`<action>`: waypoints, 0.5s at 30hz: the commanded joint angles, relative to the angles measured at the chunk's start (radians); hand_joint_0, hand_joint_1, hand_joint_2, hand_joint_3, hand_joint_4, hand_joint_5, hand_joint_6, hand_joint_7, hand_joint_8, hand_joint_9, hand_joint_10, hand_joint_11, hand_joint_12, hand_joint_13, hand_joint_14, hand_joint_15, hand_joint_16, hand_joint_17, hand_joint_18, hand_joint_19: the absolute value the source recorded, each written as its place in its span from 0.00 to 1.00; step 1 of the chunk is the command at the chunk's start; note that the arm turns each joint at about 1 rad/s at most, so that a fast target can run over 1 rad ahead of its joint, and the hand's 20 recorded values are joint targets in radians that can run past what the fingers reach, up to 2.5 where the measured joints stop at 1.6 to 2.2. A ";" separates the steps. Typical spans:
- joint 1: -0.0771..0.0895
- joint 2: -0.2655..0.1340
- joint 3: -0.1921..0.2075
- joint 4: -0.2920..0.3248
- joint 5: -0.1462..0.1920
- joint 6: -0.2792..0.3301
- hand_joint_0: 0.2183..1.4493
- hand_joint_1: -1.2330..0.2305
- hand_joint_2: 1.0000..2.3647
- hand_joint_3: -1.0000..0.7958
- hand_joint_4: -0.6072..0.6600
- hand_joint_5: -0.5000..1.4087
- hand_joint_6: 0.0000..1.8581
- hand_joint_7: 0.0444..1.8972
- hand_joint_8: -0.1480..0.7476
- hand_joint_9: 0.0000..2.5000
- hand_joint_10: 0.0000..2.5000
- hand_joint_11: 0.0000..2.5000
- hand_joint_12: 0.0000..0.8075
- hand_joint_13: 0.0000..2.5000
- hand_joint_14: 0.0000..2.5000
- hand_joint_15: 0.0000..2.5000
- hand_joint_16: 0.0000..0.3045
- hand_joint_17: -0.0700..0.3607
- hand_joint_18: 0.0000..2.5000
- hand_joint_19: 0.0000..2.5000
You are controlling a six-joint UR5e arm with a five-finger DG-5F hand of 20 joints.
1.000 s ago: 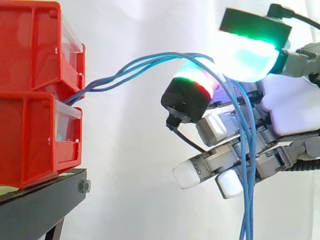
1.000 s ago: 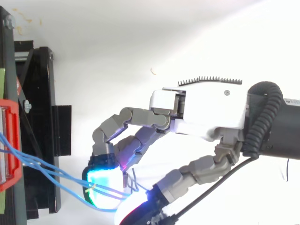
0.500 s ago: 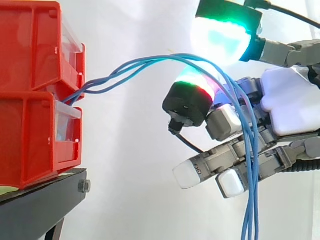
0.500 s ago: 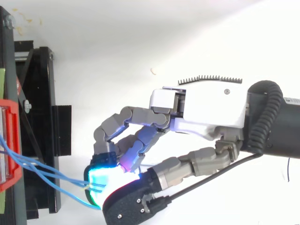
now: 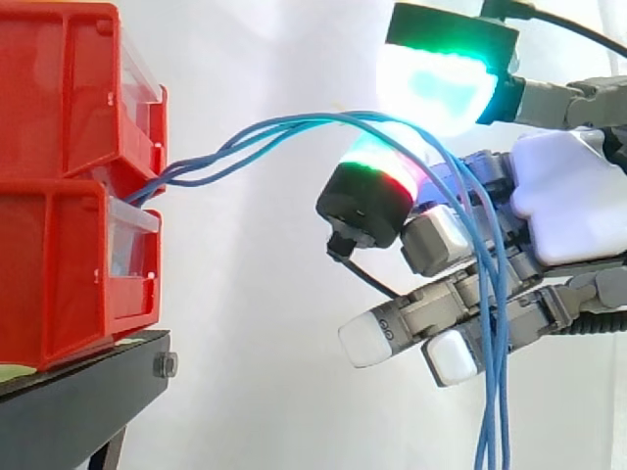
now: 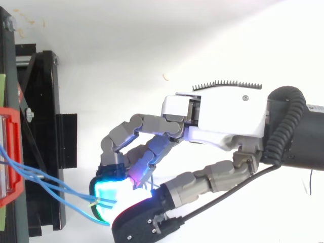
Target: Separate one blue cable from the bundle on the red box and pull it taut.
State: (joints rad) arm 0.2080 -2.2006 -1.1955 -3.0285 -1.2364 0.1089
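Blue cables (image 5: 257,137) draped over my curled finger

My hand (image 5: 568,196) reaches in level from the right, fingers curled and thumb pad (image 5: 436,83) lifted just clear. The cables run from between the red bins (image 5: 69,186), arch over one fingertip (image 5: 377,174) and hang down.

the hand (image 6: 228,121) has a white palm shell, grey segmented fingers (image 6: 132,126) and black-backed fingertips (image 5: 431,83) glowing cyan and green, one seemingly edged red, others white.

Hand (image 5: 568,206) in from right, fingers (image 5: 411,318) curled w/ blue cables (image 5: 274,130) over one, thumb pad (image 5: 436,83) raised above.
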 commanded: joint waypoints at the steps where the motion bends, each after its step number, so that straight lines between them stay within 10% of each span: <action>1: -0.001 0.001 0.001 0.000 0.000 0.000 0.35 0.26 0.01 0.41 0.46 0.17 0.46 0.53 0.51 0.36 0.01 0.29 0.47 0.24 0.00 0.11 0.18 0.45 0.24 0.20; 15: -0.001 -0.001 0.001 0.000 -0.002 0.002 0.42 0.20 0.01 0.38 0.37 0.16 0.47 0.50 0.48 0.34 0.01 0.28 0.45 0.20 0.00 0.09 0.17 0.44 0.21 0.17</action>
State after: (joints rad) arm 0.2081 -2.2005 -1.1953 -3.0281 -1.2372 0.1090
